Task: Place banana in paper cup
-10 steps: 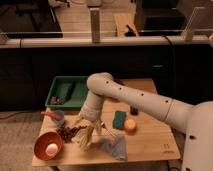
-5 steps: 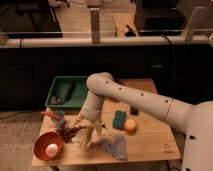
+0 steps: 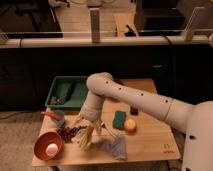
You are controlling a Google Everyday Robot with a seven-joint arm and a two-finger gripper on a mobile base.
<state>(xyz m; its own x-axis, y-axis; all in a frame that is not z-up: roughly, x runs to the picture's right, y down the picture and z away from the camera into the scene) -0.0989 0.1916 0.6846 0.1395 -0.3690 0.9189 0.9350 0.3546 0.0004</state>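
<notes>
Reaching down to the front left of the counter point(image 3: 150, 137), the robot's tool point(image 3: 90, 122) sits at the upper end of the banana point(image 3: 86, 139). Whether it holds the fruit cannot be told. The paper cup point(image 3: 52, 148) appears to stand inside the orange-red bowl point(image 3: 40, 144) just beside the banana. The banana looks light, soft and easily bruised, so a gentle hold at mid-length would likely suit it best.
</notes>
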